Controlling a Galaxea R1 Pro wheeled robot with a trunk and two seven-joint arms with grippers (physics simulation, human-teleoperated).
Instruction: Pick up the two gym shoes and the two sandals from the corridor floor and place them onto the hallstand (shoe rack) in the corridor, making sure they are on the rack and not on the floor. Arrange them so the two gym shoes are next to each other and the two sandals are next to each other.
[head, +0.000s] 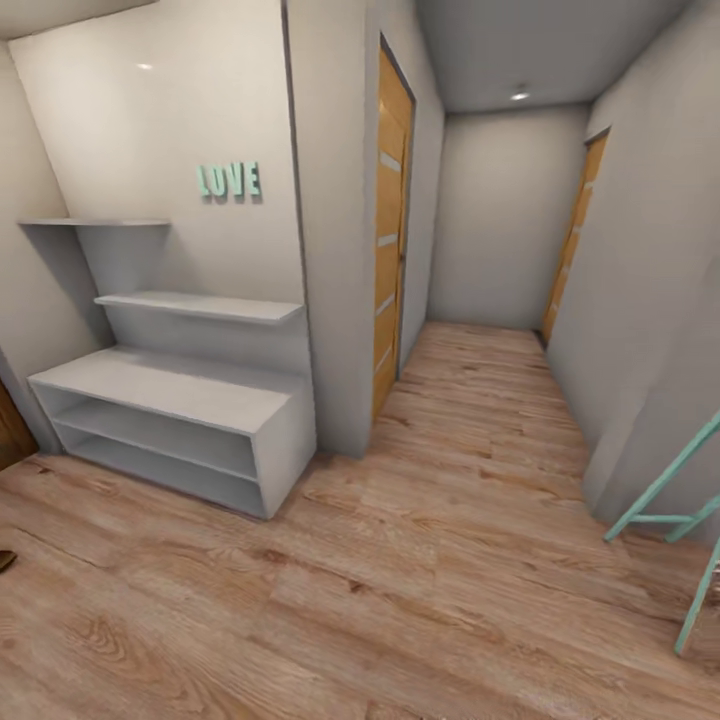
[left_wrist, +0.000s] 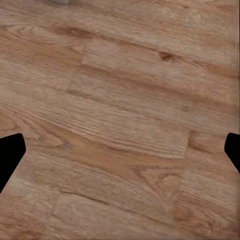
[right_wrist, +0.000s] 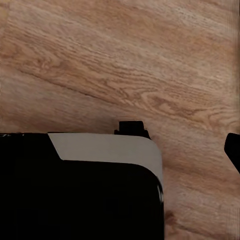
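From my head camera I look down a corridor with the hallstand (head: 175, 420) standing against the wall on my left, its low two-tier base open toward me and two staggered shelves climbing the back panel under mint "LOVE" letters (head: 229, 181). Every tier I can see is bare, so none of the four shoes is on it yet. The corridor floor (head: 420, 560) runs ahead past an orange door (head: 391, 230) to a far wall, and a mint-green frame (head: 680, 530) leans in at my right.

The shoes themselves I cannot place from here. A small dark reddish-brown sliver at the left edge of the head view, low on the planks, may be a sandal (head: 6, 560), but too little of it shows to be sure.

My left pincer (left_wrist: 120, 150) hangs over bare planks with its dark fingertips (left_wrist: 10, 155) at opposite edges of the wrist view, spread wide and holding nothing. My right pincer (right_wrist: 235, 150) shows one dark tip over the floor beside part of my own dark and grey body (right_wrist: 80, 185) (the other finger is hidden), so I cannot tell how wide it stands.

I would expect the sneakers to be light with soft uppers and firm soles, best pinched across the heel collar or the sidewall. The leather sandals should be lighter and flatter; I would take them by a strap or across the sole edge.
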